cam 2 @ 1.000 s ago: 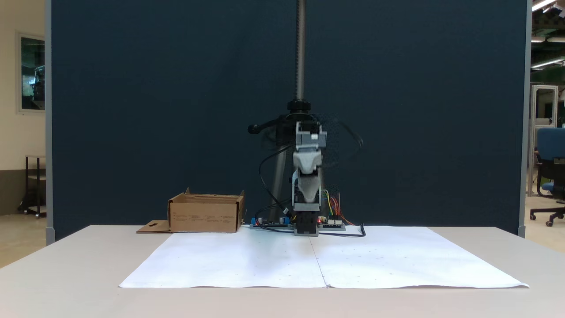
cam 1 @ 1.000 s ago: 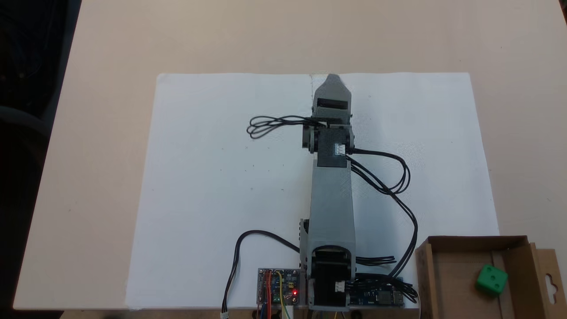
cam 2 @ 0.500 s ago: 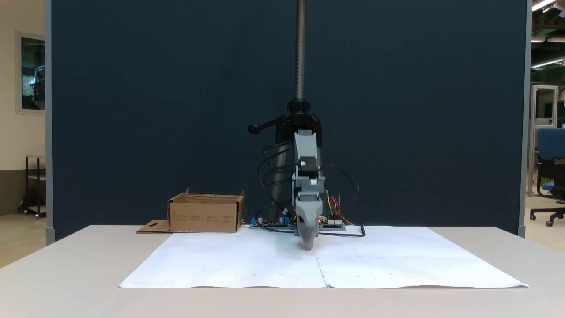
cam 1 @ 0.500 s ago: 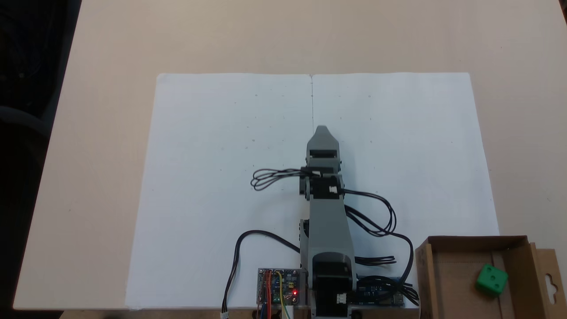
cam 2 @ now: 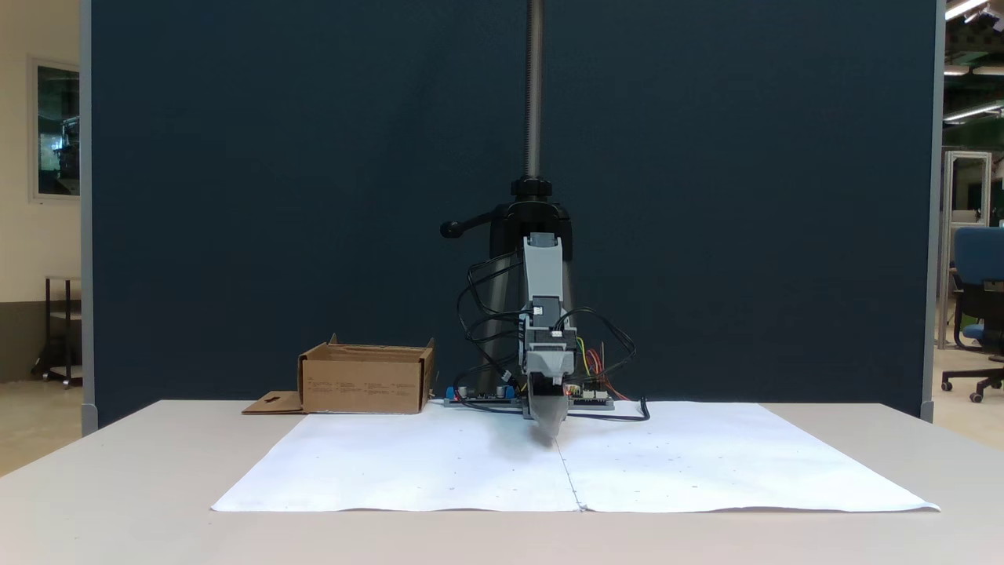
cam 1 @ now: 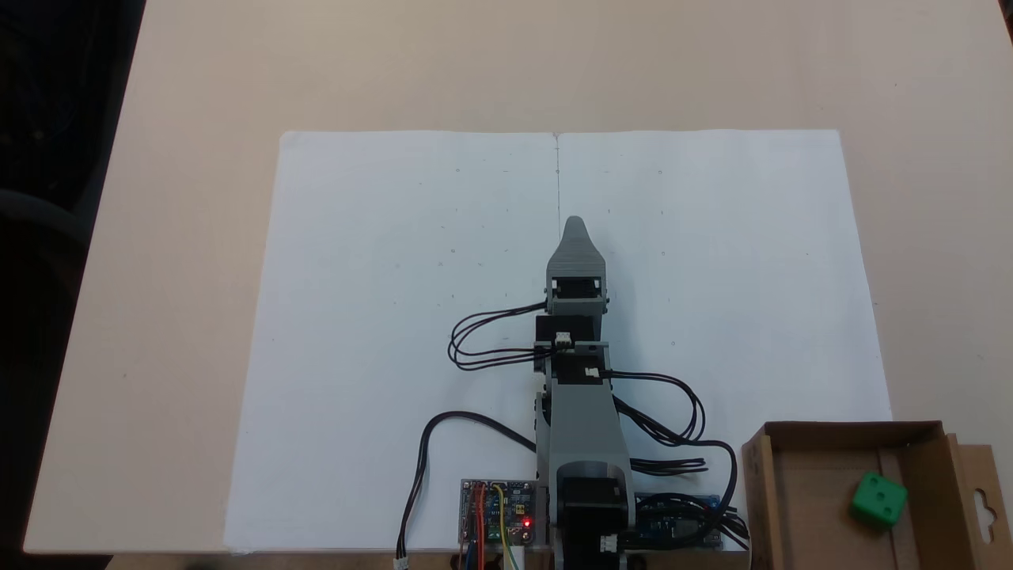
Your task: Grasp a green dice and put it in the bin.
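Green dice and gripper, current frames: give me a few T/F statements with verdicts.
1. The green dice lies inside the bin. True.
2. The gripper holds the dice. False: it holds no dice and points down over the white paper, far from the bin.
3. In a fixed view the bin stands left of the arm's base. True.
4. The dice sits on the white paper. False: it rests on the bin's floor.
5. The gripper is raised high above the table. False: its tip is low, near the paper.
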`<action>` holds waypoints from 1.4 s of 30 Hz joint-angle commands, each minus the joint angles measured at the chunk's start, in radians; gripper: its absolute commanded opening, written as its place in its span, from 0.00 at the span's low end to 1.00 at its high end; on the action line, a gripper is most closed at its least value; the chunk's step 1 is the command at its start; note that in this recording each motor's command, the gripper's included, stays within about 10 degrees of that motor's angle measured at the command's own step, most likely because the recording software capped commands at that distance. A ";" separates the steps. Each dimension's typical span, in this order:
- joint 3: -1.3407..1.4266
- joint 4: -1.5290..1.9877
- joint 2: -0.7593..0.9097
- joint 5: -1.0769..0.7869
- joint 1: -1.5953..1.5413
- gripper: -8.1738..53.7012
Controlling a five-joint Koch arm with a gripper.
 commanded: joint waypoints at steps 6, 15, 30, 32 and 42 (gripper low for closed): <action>0.081 -0.294 0.114 -0.061 -0.006 0.84; 0.083 -0.454 0.124 -0.061 -0.003 0.85; 0.083 -0.714 0.124 -0.061 -0.008 0.85; 0.081 -0.754 0.123 -0.061 -0.003 0.85; 0.083 -0.919 0.121 -0.060 -0.003 0.85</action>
